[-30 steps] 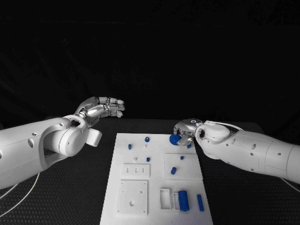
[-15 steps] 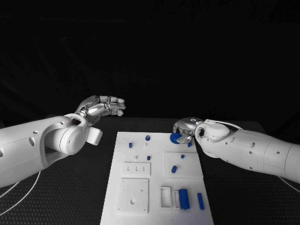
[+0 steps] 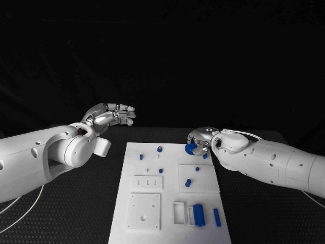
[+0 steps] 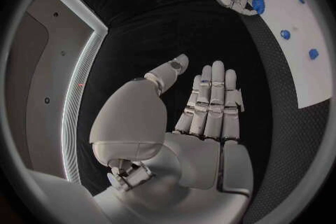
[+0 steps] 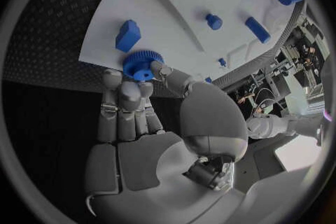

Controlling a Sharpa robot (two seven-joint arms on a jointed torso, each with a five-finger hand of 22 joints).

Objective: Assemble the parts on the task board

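Right robot hand pinches a blue gear at its fingertips, just over the far right edge of the task board, while the left robot hand hangs off the board's far left corner with fingers straight, together and holding nothing. With so shallow a grip, the gear could tilt or slip and land off the board on the tabletop. It is a small toothed disc with a centre hole

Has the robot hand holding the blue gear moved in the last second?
Barely. The right robot hand holds the blue gear at about the same spot over the far right corner of the white board.
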